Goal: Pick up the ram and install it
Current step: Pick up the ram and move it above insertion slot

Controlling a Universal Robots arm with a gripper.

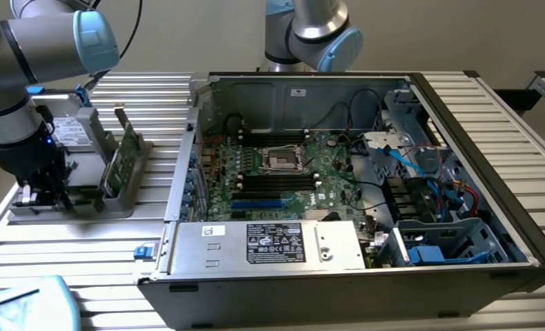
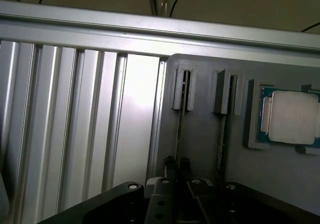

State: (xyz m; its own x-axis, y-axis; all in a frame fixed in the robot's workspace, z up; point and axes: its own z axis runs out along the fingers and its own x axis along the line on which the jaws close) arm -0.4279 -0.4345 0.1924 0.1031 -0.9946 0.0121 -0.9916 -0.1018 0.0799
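Hand [image 2: 177, 162] seemingly tight around edge-on ram [image 2: 180, 126]

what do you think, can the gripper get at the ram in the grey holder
Probably yes: the gripper looks closed around the ram, which stands on edge in the grey holder, nothing in between.

The arm [image 1: 19, 76] is leaning over the exterior view's left side, and the tool [image 1: 44, 200] is sitting low in one end of a grey holder [image 1: 116, 203] lying on the ribbed bench [image 1: 79, 241]. Just beside the tool, a wide green card [image 1: 121, 158] with a metal bracket is standing upright in that holder. Well apart from the tool, toward the exterior view's right, an open computer case [image 1: 346, 296] is lying on its side, showing its motherboard [image 1: 328, 172], black slots [image 1: 274, 181] and silver power supply [image 1: 337, 248].
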